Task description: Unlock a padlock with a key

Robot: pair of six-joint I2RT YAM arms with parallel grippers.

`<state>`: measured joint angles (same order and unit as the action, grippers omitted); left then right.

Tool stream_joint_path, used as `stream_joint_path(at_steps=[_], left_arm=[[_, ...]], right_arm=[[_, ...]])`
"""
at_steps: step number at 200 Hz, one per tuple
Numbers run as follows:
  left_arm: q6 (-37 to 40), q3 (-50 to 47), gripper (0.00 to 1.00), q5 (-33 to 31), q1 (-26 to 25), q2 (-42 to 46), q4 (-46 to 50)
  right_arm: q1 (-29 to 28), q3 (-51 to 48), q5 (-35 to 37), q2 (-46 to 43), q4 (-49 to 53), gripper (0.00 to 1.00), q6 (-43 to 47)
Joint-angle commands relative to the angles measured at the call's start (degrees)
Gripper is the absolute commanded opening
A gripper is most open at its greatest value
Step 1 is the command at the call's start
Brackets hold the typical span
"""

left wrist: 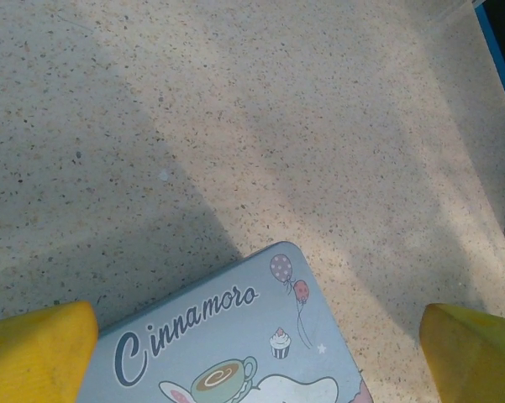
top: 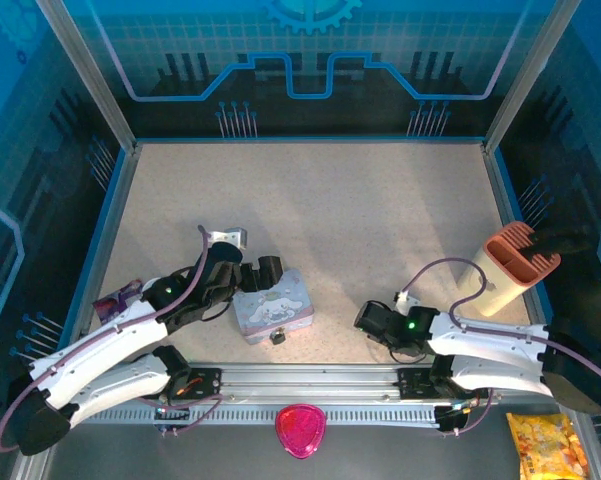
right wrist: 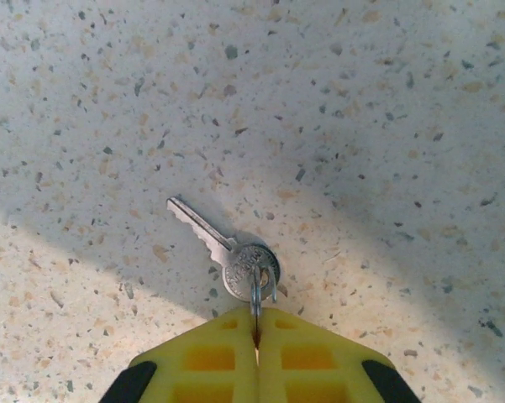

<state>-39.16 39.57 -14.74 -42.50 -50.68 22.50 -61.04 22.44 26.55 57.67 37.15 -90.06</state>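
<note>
Speckled beige worktop (top: pixel 380 210) inside a blue-walled cell. Landmark is the pale blue cartoon tin (top: pixel 280 300).

- padlock (top: pixel 277 338): small dark lump at the tin's near edge, touching or just beside it. Can't tell from the top view whether it's hooked to the tin. Keyhole orientation is too small to read.
- Right tool (right wrist: pixel 256 323): on the right-arm side of the tin, apart from it, low at the worktop. It's clamped fully closed on the split ring (right wrist: pixel 256 294) of the key (right wrist: pixel 223 248), so the grip is on the ring, not the bow. Key looks to lie flat on the surface, blade pointing away from the tool.
- Left tool (left wrist: pixel 256 353): spread wide above the tin's far part, yellow fingers (left wrist: pixel 38 353) either side of a lid corner, gripping nothing.

Step, my read: key pickup. Grasp is made, lift not yet done, nothing started at the padlock.

Next move calls for:
- Lift and see whether the key dangles. A ring grip leaves the blade free to pivot, which is bad for insertion.
- Probably a regrasp on the bow, or a handover to the left tool, to fix the blade angle.
- Something to steady the padlock at the tin's near edge, or it will likely slide under push.
- Then carry the key across to that edge and line the blade up with the keyhole.
</note>
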Motion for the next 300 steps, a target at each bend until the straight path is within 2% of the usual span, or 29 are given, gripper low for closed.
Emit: stream_joint_path(at_steps=[1, 27, 54, 115, 171, 215, 241, 260, 277, 300], left_arm=[[-1.4, -0.3, 0.99, 0.3, -0.3, -0.1, -1.4], [-2.1, -0.1, 0.99, 1.1, -0.4, -0.3, -1.7], [-3.5, 0.1, 0.99, 2.5, -0.3, -0.7, -2.3], [-7.8, 1.2, 0.99, 8.0, -0.6, -4.3, -5.9], [-10.8, 2.4, 0.92, 10.9, -2.2, -7.8, -9.2], [-6.5, 3.9, 0.89, 10.1, -2.6, -8.4, -8.8], [-8.6, 2.8, 0.88, 13.5, -2.6, -8.7, -14.3], [-9.7, 0.6, 0.86, 18.0, -2.6, -9.6, -22.5], [-7.7, -0.3, 0.87, 19.2, -2.6, -10.0, -25.8], [-2.9, -4.7, 0.88, 21.8, -2.6, -9.8, -38.5]], right_arm=[[0.7, -2.0, 0.7, -3.5, -2.5, 0.03, 2.3], [1.1, -4.8, 1.5, -9.0, -7.7, 0.0, 5.9], [1.1, -7.8, 3.0, -15.2, -15.8, 0.0, 14.3], [1.3, -12.2, 6.4, -26.0, -26.6, 0.0, 27.3], [1.3, -12.6, 6.9, -26.5, -36.3, 0.0, 37.8], [1.7, -6.9, 4.6, -24.8, -37.7, 0.0, 45.1], [2.6, -4.7, 2.6, -24.5, -40.2, 0.0, 46.9], [4.1, -2.5, 0.6, -23.7, -41.7, 0.0, 46.9], [6.2, 0.8, -2.4, -22.6, -41.2, 0.0, 45.9], [9.2, 7.0, -6.6, -20.0, -36.7, 0.0, 43.1]])
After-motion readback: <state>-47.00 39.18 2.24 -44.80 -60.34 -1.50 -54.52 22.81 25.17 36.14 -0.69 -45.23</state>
